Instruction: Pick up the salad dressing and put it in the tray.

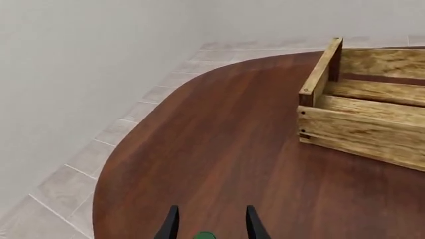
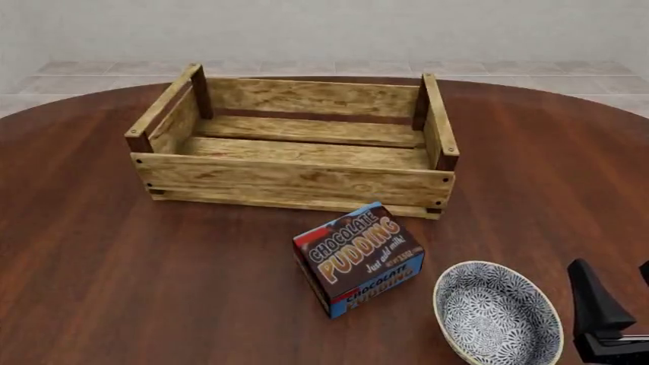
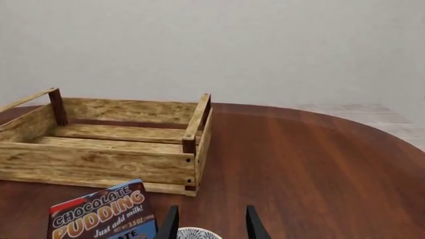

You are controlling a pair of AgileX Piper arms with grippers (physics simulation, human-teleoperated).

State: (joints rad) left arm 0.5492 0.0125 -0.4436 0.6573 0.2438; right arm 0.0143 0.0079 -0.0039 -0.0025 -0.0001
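Of the salad dressing I see only its dark green cap [image 1: 204,235], at the edge of the left wrist view; the bottle itself is out of the front view. My left gripper [image 1: 211,226] is open, with the cap low between its fingers and touching neither one. The tray [image 2: 294,179], a light-wood slatted crate with dark corner posts, stands at the table's middle back. It also shows in the left wrist view [image 1: 362,129] and the right wrist view [image 3: 106,162]. My right gripper [image 2: 616,295] is open and empty at the front right, beside the bowl.
A brown chocolate pudding box [image 2: 358,258] lies in front of the tray; it also shows in the right wrist view [image 3: 103,216]. A blue-white patterned bowl [image 2: 497,315] sits at the front right. The round table's left edge [image 1: 109,164] drops to a tiled floor.
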